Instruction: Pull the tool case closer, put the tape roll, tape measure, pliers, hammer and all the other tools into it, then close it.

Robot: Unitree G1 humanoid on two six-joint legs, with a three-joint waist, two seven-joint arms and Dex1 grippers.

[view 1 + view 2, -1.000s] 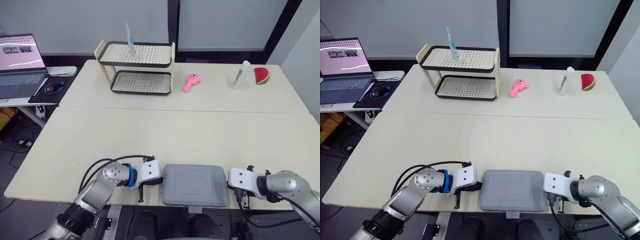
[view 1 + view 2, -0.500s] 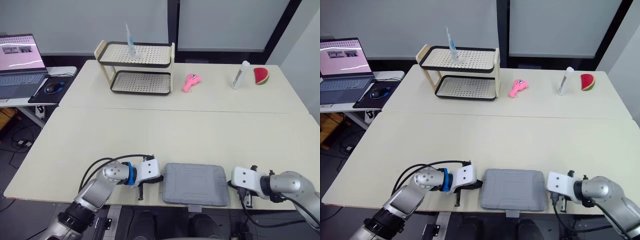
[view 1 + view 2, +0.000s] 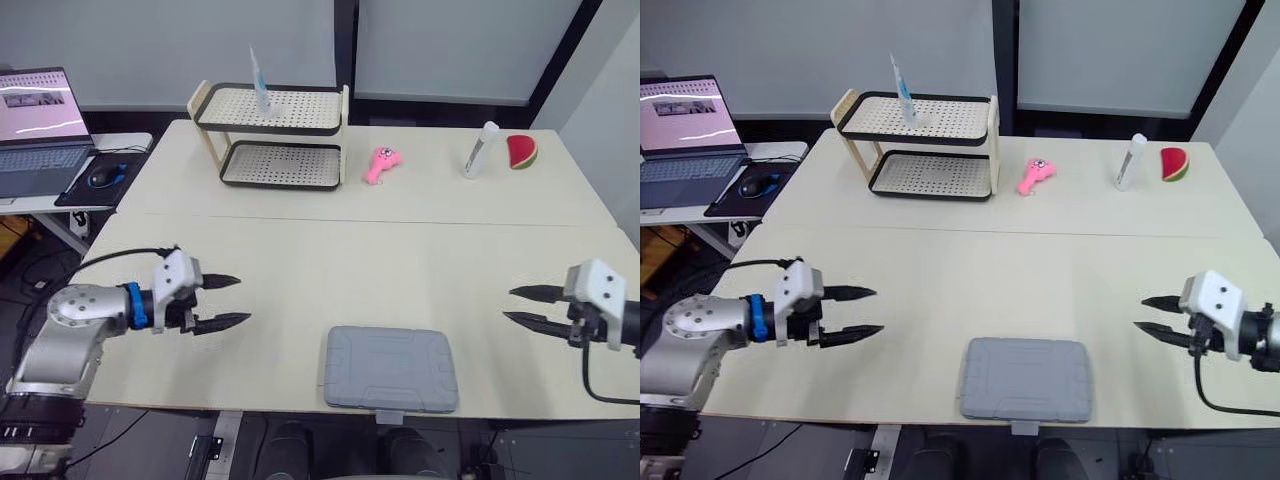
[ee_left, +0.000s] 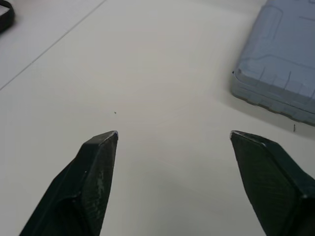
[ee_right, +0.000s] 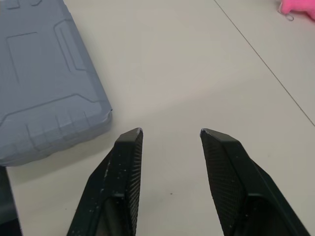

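Observation:
The grey tool case (image 3: 390,368) lies shut and flat at the table's near edge, in the middle. My left gripper (image 3: 228,301) hovers open over the table to the case's left, fingers pointing toward it, with nothing between them. My right gripper (image 3: 521,305) is open as well, off to the case's right and clear of it. The left wrist view shows a corner of the case (image 4: 280,64) beyond the spread fingertips (image 4: 101,147). In the right wrist view the case (image 5: 44,83) lies ahead of the empty fingers (image 5: 125,147).
A two-tier perforated rack (image 3: 275,135) holding a thin tube stands at the back left. A pink toy (image 3: 381,162), a white tube (image 3: 482,149) and a watermelon-slice toy (image 3: 522,152) lie along the far side. A laptop (image 3: 40,120) sits on a side desk to the left.
Both arms have lifted away from the case's sides and swung outward. Both grippers, shut before, now stand open. The case stays at the near edge.

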